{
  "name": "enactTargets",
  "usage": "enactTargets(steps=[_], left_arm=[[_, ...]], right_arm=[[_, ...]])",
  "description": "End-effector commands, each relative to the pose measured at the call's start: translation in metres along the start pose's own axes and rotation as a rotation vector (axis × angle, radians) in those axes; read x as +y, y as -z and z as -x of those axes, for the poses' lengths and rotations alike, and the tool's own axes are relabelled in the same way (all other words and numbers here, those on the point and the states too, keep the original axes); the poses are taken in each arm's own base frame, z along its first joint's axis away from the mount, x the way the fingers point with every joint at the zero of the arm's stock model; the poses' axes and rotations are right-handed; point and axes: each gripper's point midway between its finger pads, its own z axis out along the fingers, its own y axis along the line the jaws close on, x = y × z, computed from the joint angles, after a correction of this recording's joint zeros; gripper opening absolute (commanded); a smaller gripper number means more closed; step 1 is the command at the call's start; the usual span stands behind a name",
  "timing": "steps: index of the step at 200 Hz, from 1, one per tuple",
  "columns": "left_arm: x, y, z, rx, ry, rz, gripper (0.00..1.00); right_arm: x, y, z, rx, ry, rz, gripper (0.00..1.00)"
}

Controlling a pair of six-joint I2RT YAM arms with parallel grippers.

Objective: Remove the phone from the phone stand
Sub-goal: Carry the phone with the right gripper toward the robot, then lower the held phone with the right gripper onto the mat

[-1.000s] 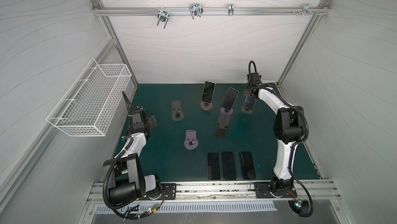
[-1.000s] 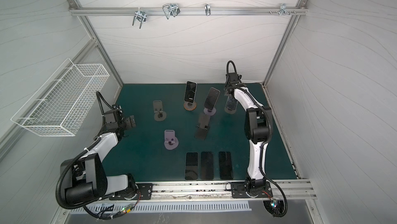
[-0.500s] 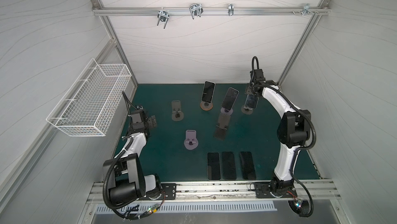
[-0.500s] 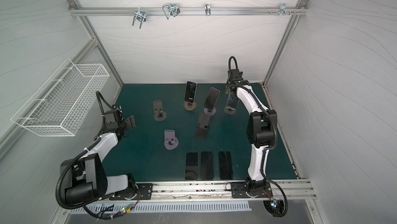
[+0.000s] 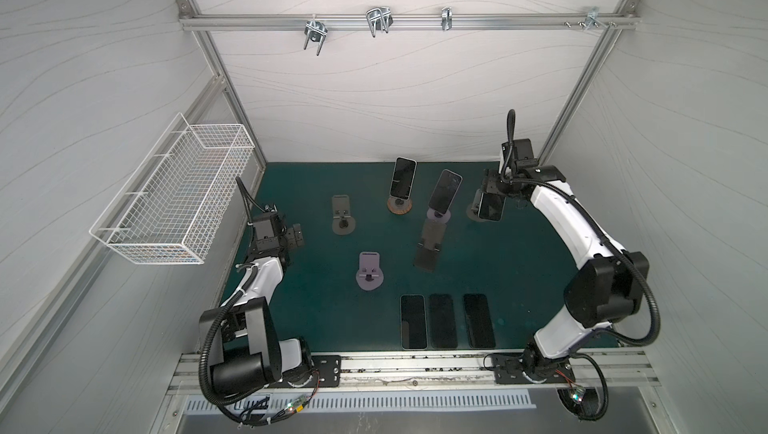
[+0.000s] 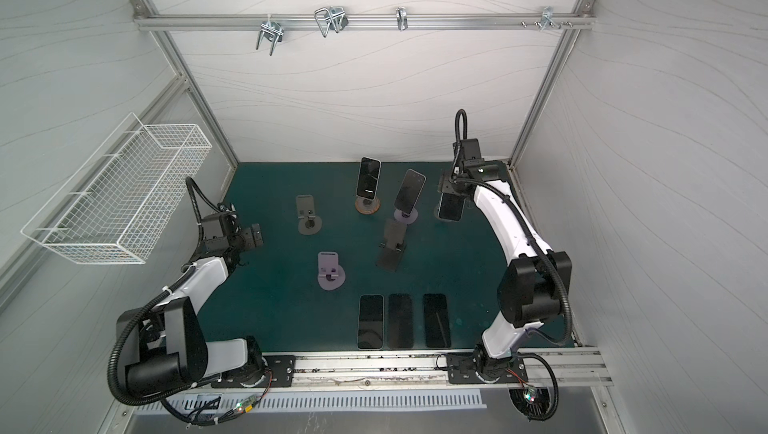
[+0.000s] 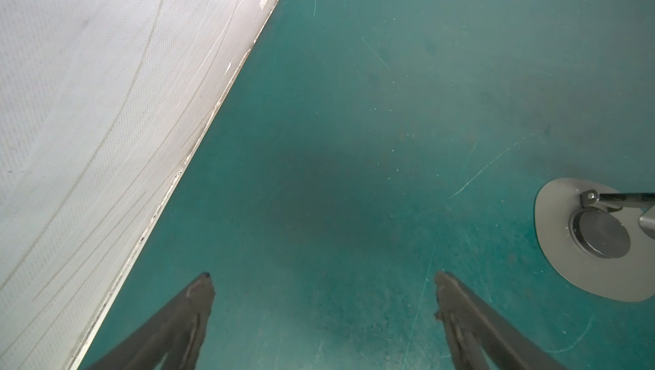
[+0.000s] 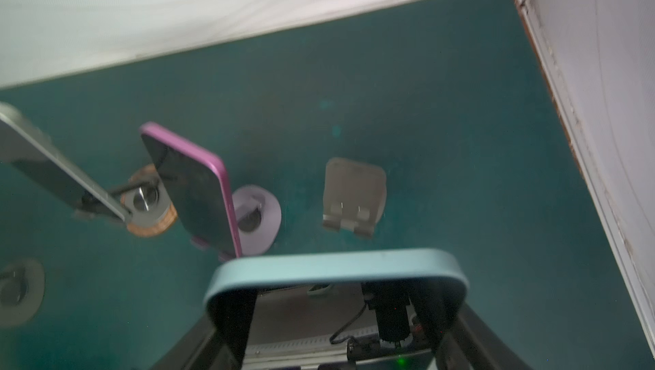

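A phone with a pale blue rim (image 8: 333, 269) sits between the fingers of my right gripper (image 8: 336, 315), which is shut on it. In both top views this phone (image 5: 490, 207) (image 6: 451, 207) hangs upright at the back right of the green mat, under the right gripper (image 5: 494, 188). Only a sliver of its grey phone stand (image 5: 473, 209) shows beside it. Whether phone and stand still touch I cannot tell. My left gripper (image 5: 296, 236) (image 7: 322, 283) is open over bare mat by the left wall, holding nothing.
Phones remain on a wood-based stand (image 5: 401, 205) and a lilac stand (image 5: 438, 215). Empty stands: grey round (image 5: 343, 224), lilac (image 5: 369, 278), dark folding (image 5: 430, 244). Three phones (image 5: 442, 321) lie flat near the front. A wire basket (image 5: 178, 195) hangs on the left wall.
The right arm has shifted with the blue-rimmed phone, its elbow swinging out to the right and the phone moving slightly right and frontward. The left arm has not moved.
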Motion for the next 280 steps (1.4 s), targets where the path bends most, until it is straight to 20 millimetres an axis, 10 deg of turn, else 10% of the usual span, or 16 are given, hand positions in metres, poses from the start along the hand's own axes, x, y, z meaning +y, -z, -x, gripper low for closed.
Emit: enactTargets(steps=[1,134,280], left_arm=[[0.001,0.003,0.023,-0.069,0.004,-0.002,0.98],[0.0,0.003,0.023,-0.066,0.0,-0.011,0.99],[0.0,0.002,0.022,-0.063,0.001,-0.007,0.98]], right_arm=[[0.008,0.012,-0.03,0.049,0.044,0.027,0.62],[0.05,-0.027,-0.158,0.306,0.128,0.071,0.62],[0.032,-0.068,-0.191,0.405,0.162,-0.05,0.61]])
